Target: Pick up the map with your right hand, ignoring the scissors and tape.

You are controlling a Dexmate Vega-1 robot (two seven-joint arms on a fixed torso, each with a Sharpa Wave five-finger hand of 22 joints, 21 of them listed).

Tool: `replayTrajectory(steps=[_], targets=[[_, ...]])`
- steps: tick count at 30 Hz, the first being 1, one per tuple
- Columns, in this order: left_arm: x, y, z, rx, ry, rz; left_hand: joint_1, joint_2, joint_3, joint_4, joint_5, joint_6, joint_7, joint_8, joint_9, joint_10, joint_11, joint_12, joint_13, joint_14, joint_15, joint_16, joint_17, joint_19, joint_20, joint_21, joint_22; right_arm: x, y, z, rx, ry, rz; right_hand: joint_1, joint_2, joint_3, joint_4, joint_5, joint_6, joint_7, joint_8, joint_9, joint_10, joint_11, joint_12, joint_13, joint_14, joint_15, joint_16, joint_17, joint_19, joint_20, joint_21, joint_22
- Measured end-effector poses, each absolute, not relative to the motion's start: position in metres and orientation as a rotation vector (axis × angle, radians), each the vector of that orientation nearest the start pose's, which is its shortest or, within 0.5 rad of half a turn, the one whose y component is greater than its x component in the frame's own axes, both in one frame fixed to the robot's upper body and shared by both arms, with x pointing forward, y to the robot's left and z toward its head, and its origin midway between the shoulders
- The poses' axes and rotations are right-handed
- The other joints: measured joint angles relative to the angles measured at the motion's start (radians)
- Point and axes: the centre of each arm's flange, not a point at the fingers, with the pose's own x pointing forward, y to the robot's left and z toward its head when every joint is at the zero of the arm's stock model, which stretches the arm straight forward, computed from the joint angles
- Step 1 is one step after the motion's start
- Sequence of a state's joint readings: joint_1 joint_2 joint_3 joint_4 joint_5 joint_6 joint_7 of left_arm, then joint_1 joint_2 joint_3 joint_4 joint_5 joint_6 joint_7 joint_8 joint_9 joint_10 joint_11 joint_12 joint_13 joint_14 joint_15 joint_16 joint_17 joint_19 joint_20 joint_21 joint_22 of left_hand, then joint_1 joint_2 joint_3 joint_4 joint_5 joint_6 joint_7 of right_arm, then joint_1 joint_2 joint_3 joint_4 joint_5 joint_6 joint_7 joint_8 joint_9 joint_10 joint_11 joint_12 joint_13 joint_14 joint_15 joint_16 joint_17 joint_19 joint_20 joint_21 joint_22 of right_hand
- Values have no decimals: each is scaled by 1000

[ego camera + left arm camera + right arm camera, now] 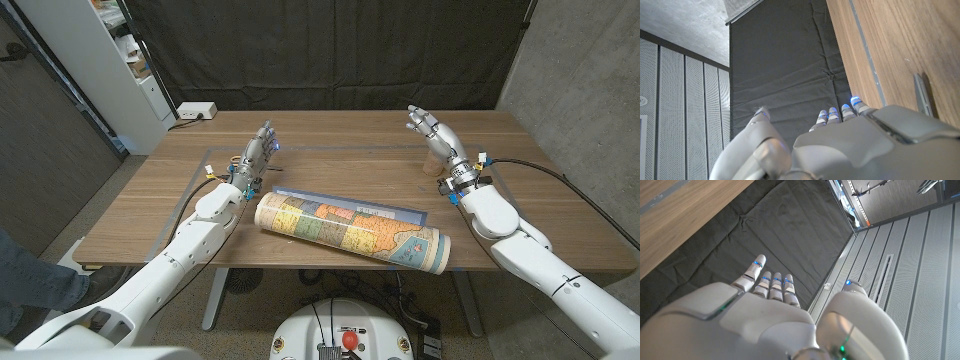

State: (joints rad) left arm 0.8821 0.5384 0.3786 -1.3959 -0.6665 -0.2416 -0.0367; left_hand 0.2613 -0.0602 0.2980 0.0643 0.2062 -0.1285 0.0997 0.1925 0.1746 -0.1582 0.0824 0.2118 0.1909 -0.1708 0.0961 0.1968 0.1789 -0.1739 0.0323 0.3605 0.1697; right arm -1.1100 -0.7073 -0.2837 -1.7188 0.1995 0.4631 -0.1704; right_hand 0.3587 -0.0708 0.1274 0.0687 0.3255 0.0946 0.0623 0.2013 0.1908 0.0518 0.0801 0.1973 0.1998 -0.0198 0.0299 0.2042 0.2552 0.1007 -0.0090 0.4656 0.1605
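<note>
At the table's left, the robot's left hand [258,152] stands with fingers released and straight, grasping nothing; scissors [922,95] lie on the wood just beside it. The rolled map [350,228] lies across the middle of the wooden table [140,215], toward the near edge, untouched. To the right and farther back, the right hand [432,133] is raised, fingers apart and empty. The pickup appears not yet begun: the right hand must next swing inward and nearer, descend, and close around the roll.

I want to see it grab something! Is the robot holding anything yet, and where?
Nothing yet. Both robot hands, left and right, are open, and the map lies untouched on the table.
</note>
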Motion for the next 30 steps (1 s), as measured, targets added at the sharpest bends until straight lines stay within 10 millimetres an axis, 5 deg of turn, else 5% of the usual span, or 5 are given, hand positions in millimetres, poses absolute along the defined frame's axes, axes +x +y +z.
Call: replayTrajectory(steps=[30], targets=[[642, 265, -41, -105, -554, -298, 10, 10, 5, -11, 0, 20, 5, 0, 0, 17, 5, 0, 0, 0, 0, 0, 0, 0, 0, -13, 5, 500, -270, -15, -526, -975, 159, 16, 2, 4, -4, 4, -5, -5, 0, 0, 0, 0, 0, -5, 0, 0, 0, -9, -4, 4, -15, 0]])
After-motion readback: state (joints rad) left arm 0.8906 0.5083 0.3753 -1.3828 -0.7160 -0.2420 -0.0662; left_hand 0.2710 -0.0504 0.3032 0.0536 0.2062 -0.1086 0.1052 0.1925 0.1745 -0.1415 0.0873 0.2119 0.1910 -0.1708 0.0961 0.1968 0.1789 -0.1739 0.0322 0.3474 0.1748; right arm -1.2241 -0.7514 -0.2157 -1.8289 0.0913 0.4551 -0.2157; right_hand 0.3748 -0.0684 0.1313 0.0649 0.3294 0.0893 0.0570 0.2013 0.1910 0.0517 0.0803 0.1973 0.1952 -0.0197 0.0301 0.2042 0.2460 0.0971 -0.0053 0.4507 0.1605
